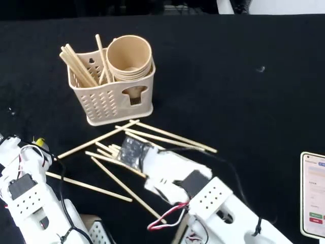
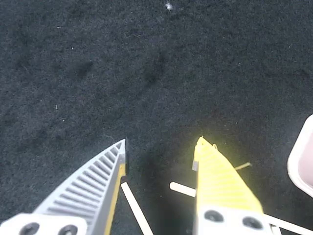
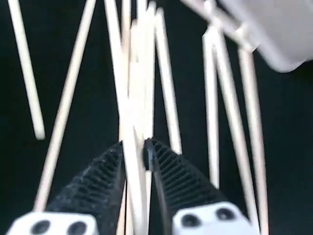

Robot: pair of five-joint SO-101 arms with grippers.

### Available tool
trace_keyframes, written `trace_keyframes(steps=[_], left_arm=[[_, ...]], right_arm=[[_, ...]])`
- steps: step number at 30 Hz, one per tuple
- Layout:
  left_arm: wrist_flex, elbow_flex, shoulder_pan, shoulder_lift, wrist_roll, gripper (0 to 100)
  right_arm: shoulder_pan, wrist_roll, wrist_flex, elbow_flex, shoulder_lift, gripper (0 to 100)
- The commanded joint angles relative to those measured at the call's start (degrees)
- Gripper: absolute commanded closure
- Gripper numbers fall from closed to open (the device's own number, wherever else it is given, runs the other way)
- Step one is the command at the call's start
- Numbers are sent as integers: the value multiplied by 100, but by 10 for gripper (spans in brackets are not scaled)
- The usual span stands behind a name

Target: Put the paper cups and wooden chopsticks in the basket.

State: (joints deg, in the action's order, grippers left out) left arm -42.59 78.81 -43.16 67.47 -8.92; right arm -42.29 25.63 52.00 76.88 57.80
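1. The left hand (image 2: 161,147) sits low at the near left corner of the desk (image 1: 244,101). Its grey and yellow fingers (image 2: 210,171) are spread well apart and grasp nothing. Two chopstick ends (image 2: 134,205) lie on the black surface between the fingers, and neither finger touches them.

2. The basket (image 1: 109,104) stands upright at the far left-centre of the desk, just beyond the right hand and well apart from the left. It has two compartments.
   - The left compartment holds a leaning bundle of wooden chopsticks (image 1: 78,66).
   - The right compartment holds a nested stack of paper cups (image 1: 129,56), mouths up. One more stick stands just beside the stack.

3. The loose chopsticks (image 1: 172,135) lie scattered flat on the desk in front of the basket. They cross one another in a fan that runs from near the left arm to right of centre.

4. The right hand (image 3: 134,143) is down over the middle of this pile. Its black ribbed fingers are clenched almost together on the loose chopsticks. How many sticks pass between them I cannot tell.

5. A phone (image 1: 312,193), screen lit, lies at the right edge of the desk.
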Motion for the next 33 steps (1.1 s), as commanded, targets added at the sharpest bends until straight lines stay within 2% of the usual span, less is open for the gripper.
trace_keyframes(steps=[1,3,10,20,26,29,33], left_arm=[[88,-48,-48,26,-35,773],[88,-48,-48,26,-35,773],[88,-48,-40,26,-35,773],[88,-48,-48,26,-35,773],[88,-48,-48,26,-35,773],[88,-48,-48,26,-35,773],[88,-48,-48,26,-35,773]], right_arm=[[-9,123,273,-66,101,807],[-9,123,396,-180,101,785],[-9,-44,105,-760,-391,818],[-18,-167,-404,-2589,-4110,790],[18,-149,-378,-3169,-5209,791],[229,62,-387,-3301,-5341,844],[404,273,-360,-3284,-5156,984]])
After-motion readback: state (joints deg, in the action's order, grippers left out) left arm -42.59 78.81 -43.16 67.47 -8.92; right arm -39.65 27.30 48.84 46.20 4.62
